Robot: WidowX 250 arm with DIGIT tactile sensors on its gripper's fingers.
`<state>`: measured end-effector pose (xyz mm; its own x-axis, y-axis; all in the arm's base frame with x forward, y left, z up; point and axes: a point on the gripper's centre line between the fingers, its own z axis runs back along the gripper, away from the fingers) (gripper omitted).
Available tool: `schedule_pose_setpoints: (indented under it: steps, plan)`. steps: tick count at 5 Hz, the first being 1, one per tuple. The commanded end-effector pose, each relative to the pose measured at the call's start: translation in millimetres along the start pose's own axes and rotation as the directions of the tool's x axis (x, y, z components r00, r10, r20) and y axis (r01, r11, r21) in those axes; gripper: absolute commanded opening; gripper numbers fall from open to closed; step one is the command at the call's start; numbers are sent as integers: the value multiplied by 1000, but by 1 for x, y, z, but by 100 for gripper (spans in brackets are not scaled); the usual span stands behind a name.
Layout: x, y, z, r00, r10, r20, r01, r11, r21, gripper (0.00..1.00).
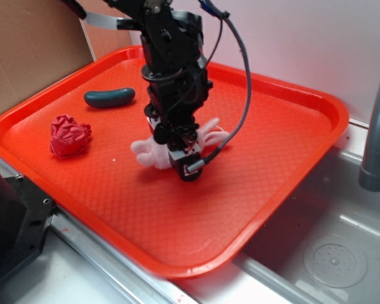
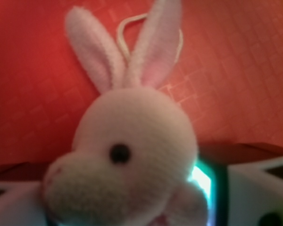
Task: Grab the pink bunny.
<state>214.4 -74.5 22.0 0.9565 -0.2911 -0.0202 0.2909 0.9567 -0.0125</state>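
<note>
On the tray, mid area: gripper (image 1: 182, 147) is seen lowered onto the pink bunny (image 1: 153, 152), arm coming down from the far side.
Near edge of tray (image 1: 177, 253): bare red textured surface, w/ raised rim; nothing is seen lying there.
Pink bunny, ext. view: lies abt the tray's centre, pale body sticking out left of the gripper, ears (image 1: 210, 130) sticking out right toward the far right corner.
Pink bunny, wrist view: head (image 2: 132, 155) fills the pic, one dark eye (image 2: 120, 153) seen, both ears (image 2: 158, 44) pointed up in the frame, a thin pale loop (image 2: 132, 21) behind them on the tray surface.
Gripper state: fingers are placed either side of the bunny; whether they are clenched on it cannot be told, contact being hidden in both views.
Left side of tray: crumpled red paper ball (image 1: 69, 135), well apart from the bunny.
Far left part of tray: dark green pickle toy (image 1: 109, 97), lying flat, near the far rim.
Beyond the tray, right: grey pipe (image 1: 379, 126) and a sink basin (image 1: 335, 240) are seen.
Beyond the tray, far left: brown cardboard (image 1: 31, 50).
</note>
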Motion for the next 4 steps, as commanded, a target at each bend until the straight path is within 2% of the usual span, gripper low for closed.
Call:
schedule_pose_setpoints:
  steps: [1, 3, 4]
  plan:
    - [-4, 27, 98, 975, 199, 96, -195, 979, -49, 0]
    - [-42, 52, 184, 924, 360, 132, -356, 933, -47, 0]
    - [-59, 58, 197, 893, 410, 184, -408, 912, -49, 0]
